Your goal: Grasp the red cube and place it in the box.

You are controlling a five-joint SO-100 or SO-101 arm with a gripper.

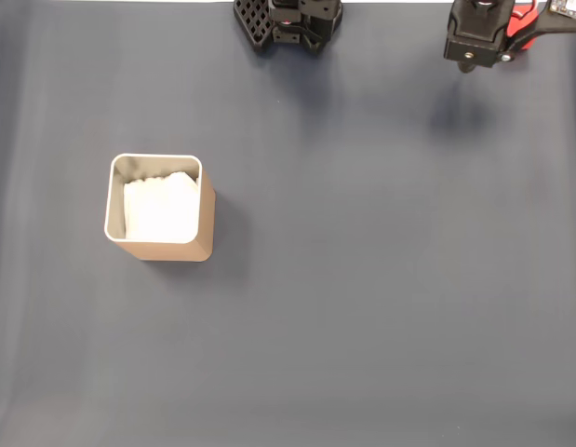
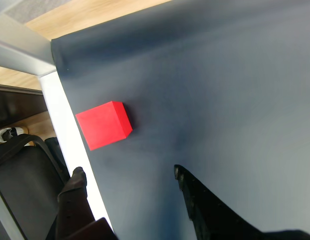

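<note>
Red cube (image 2: 103,125) on dark blue mat (image 2: 220,90), near the mat's white edge, in the wrist view. Gripper (image 2: 129,177) just below it, jaws spread wide, nothing between them, not touching the cube. Tan box (image 1: 162,209) with white lining upright at left in the fixed view, well apart from the arm (image 1: 483,33) at top right.

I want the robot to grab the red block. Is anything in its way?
No. In the wrist view only bare dark mat lies between the open gripper and the small bright red matte cube near the mat's edge.
</note>
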